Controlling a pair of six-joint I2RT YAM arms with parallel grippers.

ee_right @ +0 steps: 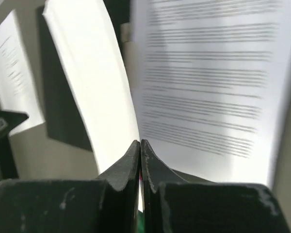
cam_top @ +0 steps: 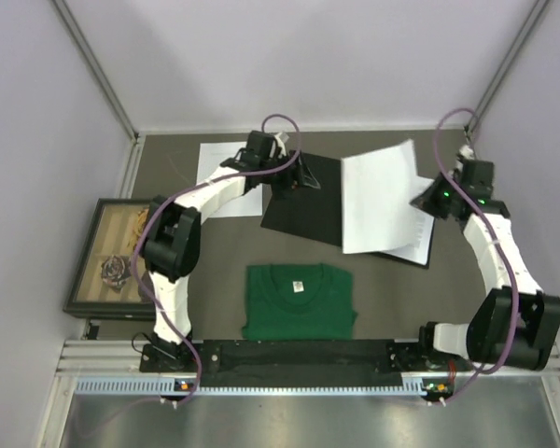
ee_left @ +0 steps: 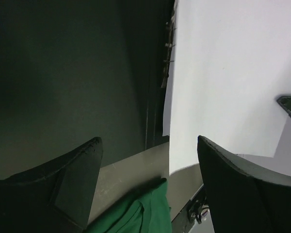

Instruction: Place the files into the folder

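The folder (cam_top: 303,203) lies open on the table (cam_top: 215,271) beyond the green T-shirt (cam_top: 299,301), black inner faces up; its left half is bare, while its right half is mostly covered by the files (cam_top: 378,196), with only a dark strip of folder showing along their near and right edges; the right gripper (cam_top: 422,201) is pinched tight on the right edge of those white sheets, and the right wrist view shows its jaws pressed together on paper, a page of black text spread beyond them and another white leaf curling up to the left; the far right corner of the sheets looks lifted off the folder; the left gripper (cam_top: 294,177) hovers over the bare black half near the spine, jaws spread wide and holding nothing; its wrist view shows the metal clip (ee_left: 169,48) at the spine beside the sheets' edge; one more printed sheet (cam_top: 217,168) lies flat at the far left, partly under the left arm; a dark-framed picture box (cam_top: 112,257) sits at the table's left side.
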